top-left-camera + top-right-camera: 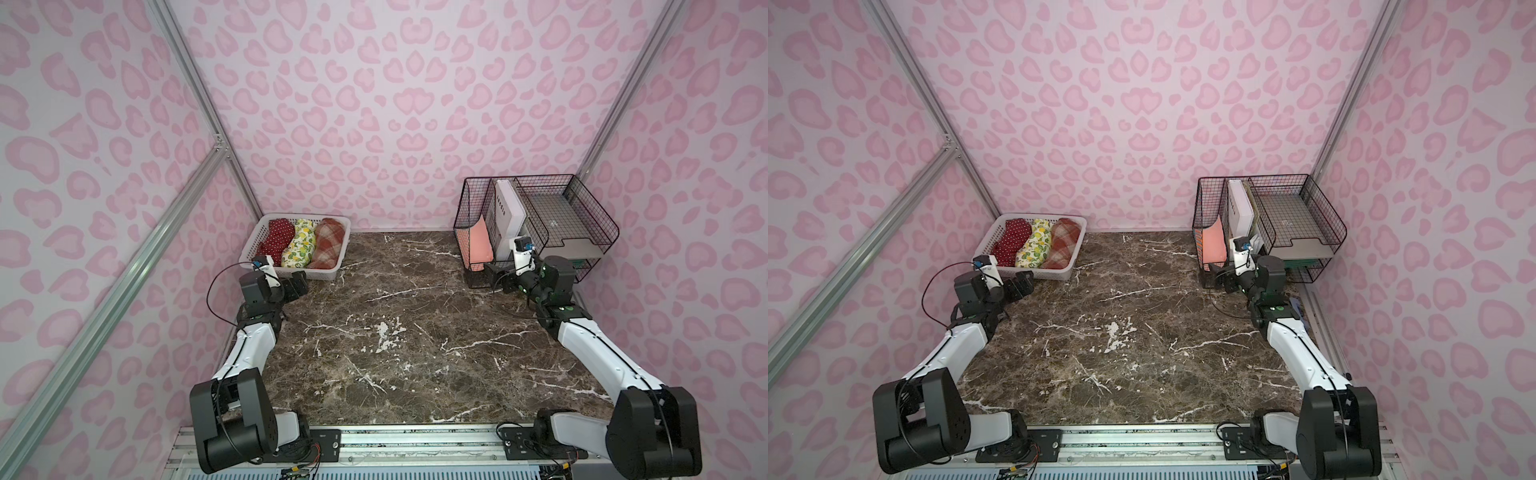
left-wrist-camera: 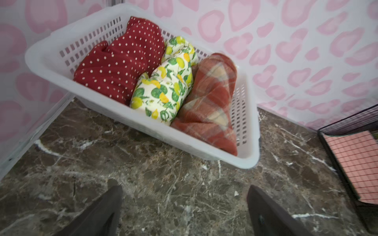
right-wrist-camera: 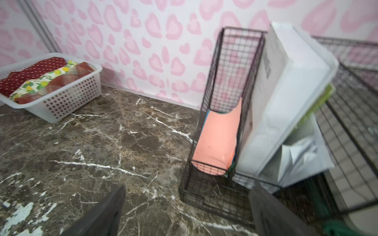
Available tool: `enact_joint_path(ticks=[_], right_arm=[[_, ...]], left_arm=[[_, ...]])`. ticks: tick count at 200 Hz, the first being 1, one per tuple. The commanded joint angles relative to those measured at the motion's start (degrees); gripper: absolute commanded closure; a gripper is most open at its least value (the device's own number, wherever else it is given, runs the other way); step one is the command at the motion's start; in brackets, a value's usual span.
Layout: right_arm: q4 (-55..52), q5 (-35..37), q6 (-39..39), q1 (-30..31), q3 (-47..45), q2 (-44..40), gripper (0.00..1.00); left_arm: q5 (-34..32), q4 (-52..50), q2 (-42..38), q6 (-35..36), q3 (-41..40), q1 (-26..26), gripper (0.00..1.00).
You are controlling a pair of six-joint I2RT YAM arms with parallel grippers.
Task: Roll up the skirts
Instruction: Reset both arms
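Skirts (image 2: pixel 163 87) are laid in the basket (image 2: pixel 41 53) just ahead of the left gripper (image 2: pixel 185 196), lengthwise away from it; its jaws are spread.

The middle of the counter (image 1: pixel 395 324) lies bare from the front rail to the back wall, so either hand can cross it freely. In the far left corner the white basket (image 1: pixel 318 275) blocks passage at counter height. The skirts (image 1: pixel 297 245) pack it side to side, so only the top is open. The left hand (image 1: pixel 297 286), jaws spread wide, sits just before the basket's near wall, with bare counter between its fingers. The black wire rack (image 1: pixel 471 208) fills the far right corner. The right hand (image 1: pixel 496 277), equally wide, stands close against its front and may touch the lower frame; blur hides it. A broad free strip runs along the back wall between basket and rack.
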Motion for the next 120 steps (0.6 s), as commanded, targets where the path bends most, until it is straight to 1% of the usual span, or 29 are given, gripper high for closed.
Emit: enact_joint_path(ticks=[1,7,20,29,39,47,55,69,82,92,99,107,113,117,120], right_arm=[[8.24,-3.71,4.37,-2.93,-2.68,1.76,0.01],[8.19,-3.05,4.94,-3.69,-2.91,2.53,0.01],[8.46,-2.02,4.91,-5.31,-3.72,3.42,0.01],[9.85,1.12,5.36,-5.95,-4.89,3.46,0.01],[12.95,4.88,5.27,-6.02,-7.11,2.91,0.01],[14.75,5.25,3.84,-6.11,-8.89,2.04,0.01],[17.09,3.91,1.43,-6.25,-11.11,1.15,0.01],[22.92,4.73,-0.24,-6.45,-15.95,-0.83,0.01],[27.63,5.41,-1.96,-6.83,-20.17,-2.68,0.01],[31.17,5.03,-2.18,-7.31,-22.91,-3.43,0.01],[33.27,4.13,-1.87,-7.66,-23.96,-3.22,0.01],[34.92,2.68,-1.64,-8.09,-24.84,-2.4,0.01],[36.27,2.2,-1.72,-8.29,-25.47,-1.5,0.01],[37.44,2.05,-1.71,-8.42,-25.95,-0.75,0.01],[38.5,2.05,-1.22,-8.53,-26.3,-0.14,0.01]], left_arm=[[-5.89,4.16,1.66,3.43,-3.02,-0.9,0.01],[-7.68,3.08,1.35,2.49,-3.42,-1.41,0.01],[-10.8,7.33,0.15,1.96,-7.09,-3.69,0.01],[-14.84,8.33,-0.4,2.77,-9.35,-6.72,0.01],[-20.02,12.59,0.11,3.45,-13.05,-9.99,0.01],[-19.78,11.51,-0.76,4.19,-13.11,-11.28,0.01],[-22.52,15.87,-0.58,5.18,-14.64,-13.57,0.01],[-26.16,17.94,-0.03,8.85,-14.74,-16.79,0.01],[-26.69,20.16,0.75,12.65,-15.23,-19.49,0.01],[-27.42,28.68,4.0,13.37,-17.96,-19.85,0.01],[-29.03,35.7,8.37,12.79,-19.44,-19.72,0.01],[-30.06,43.88,12.98,15.29,-20.33,-19.99,0.01],[-29.94,44.05,13.83,15.58,-19.91,-20.13,0.01],[-29.99,41.07,13.22,15.11,-18.94,-20.08,0.01],[-30.31,36.93,12.37,14.03,-17.74,-20.13,0.01]])
